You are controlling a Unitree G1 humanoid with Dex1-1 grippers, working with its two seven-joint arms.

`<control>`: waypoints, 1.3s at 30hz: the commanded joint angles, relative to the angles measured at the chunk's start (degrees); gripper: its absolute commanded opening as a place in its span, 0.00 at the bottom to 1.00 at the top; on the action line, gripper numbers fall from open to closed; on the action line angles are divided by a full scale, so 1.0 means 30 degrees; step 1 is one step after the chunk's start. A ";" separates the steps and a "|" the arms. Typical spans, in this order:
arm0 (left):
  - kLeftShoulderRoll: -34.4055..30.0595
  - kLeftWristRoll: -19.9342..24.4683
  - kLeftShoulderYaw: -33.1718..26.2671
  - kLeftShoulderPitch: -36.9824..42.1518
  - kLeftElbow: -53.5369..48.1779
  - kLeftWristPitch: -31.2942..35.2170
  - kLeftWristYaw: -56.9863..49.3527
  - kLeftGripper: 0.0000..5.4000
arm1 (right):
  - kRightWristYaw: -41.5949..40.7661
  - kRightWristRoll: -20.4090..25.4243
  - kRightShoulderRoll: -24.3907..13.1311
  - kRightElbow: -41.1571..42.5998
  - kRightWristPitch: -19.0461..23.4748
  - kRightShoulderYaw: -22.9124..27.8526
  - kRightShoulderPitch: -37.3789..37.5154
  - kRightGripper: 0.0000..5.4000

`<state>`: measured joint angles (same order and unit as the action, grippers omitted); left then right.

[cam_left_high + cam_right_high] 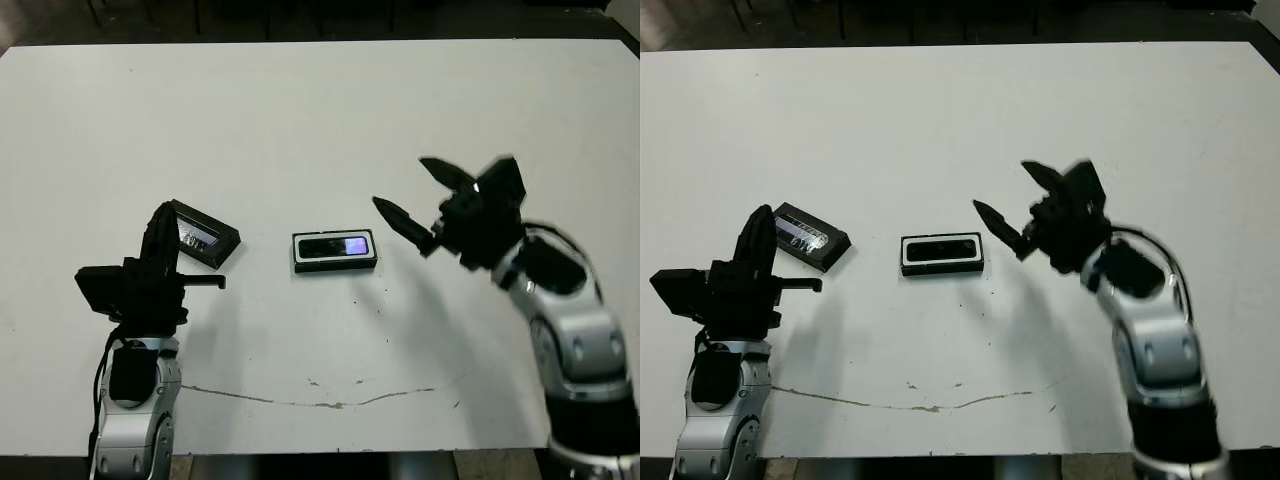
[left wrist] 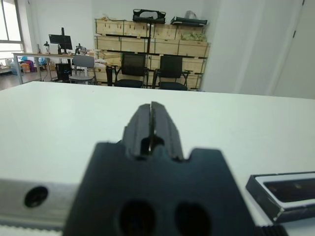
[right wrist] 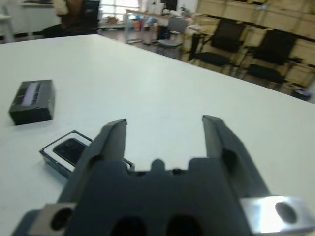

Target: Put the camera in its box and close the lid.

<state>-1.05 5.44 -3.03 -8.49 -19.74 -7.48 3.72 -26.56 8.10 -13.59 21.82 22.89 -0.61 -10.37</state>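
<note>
- Lying inside the box, the camera shows its bluish-purple screen patch at the end toward 3 o'clock; the box sits near the middle of the white table, its white lining visible as a thin border around the dark bar.
- The lid rests flat on the table at about 9 o'clock from the box, apart from it, turned at an angle, its glossy panel facing up and catching light.
- The left gripper hovers just at the near-left edge of the lid, partly covering that corner in the head views; its fingers are pressed together with only a hairline between them and hold nothing.
- The right gripper hangs above the table at 3 o'clock from the box, close to it but not touching; its two fingers are spread wide with nothing between them.
- In the right wrist view the box with the camera lies off to the left, partly behind the left finger, and the lid farther off beyond it.
- Bare table lies between box and lid, and between box and right gripper; nothing stands in either gap.
- A thin dark crack or scratch line runs across the table at 6 o'clock from the box, near the front edge.
- Beyond the table the wrist views show office chairs, stacked wooden crates and a desk with a monitor.
</note>
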 commanded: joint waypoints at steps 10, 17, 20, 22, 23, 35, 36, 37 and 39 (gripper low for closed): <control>-1.0060 0.2147 -0.2545 0.6577 -0.4219 1.0022 0.5740 0.00 | 0.0602 0.0550 -0.0490 -0.0394 -0.0323 0.0259 0.0394 0.18; -1.3662 0.1404 0.1409 1.3302 -0.0993 1.5022 0.9468 0.00 | 0.0417 0.0734 -0.0817 -0.0943 -0.0414 0.0350 -0.0240 0.00; -1.3805 0.0311 0.3843 1.5748 0.2011 1.4452 1.1356 0.00 | 0.0337 0.0772 -0.0993 -0.1266 -0.0520 0.0326 -0.0558 0.00; -1.3450 -0.0871 0.5469 1.7190 0.4387 1.3533 1.2207 0.00 | 0.0414 0.0790 -0.1044 -0.1231 -0.0245 0.0280 -0.0686 0.00; -1.3176 -0.1613 0.6354 1.7915 0.5598 1.3260 1.2453 0.00 | 0.0369 0.0815 -0.1084 -0.1286 -0.0284 0.0256 -0.0728 0.00; -0.9804 -0.6500 1.1477 2.1265 1.3010 1.3448 1.4815 0.00 | 0.0484 0.0801 -0.1428 -0.1167 0.0135 0.0165 -0.0556 0.00; -0.9761 -0.6752 1.1685 2.1323 1.3170 1.3391 1.5147 0.00 | 0.0485 0.0804 -0.1456 -0.1134 0.0184 0.0154 -0.0539 0.00; -0.9769 -0.7052 1.1949 2.1395 1.3303 1.3278 1.5540 0.00 | 0.0481 0.0821 -0.1476 -0.1122 0.0175 0.0152 -0.0520 0.00; -0.9884 -0.7626 1.2497 2.1584 1.3608 1.2686 1.6414 0.00 | 0.0512 0.0851 -0.1498 -0.1119 0.0137 0.0142 -0.0494 0.00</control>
<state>-30.38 -16.08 33.00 55.37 19.91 31.80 51.06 -25.07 10.60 -17.54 18.65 22.13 0.13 -13.06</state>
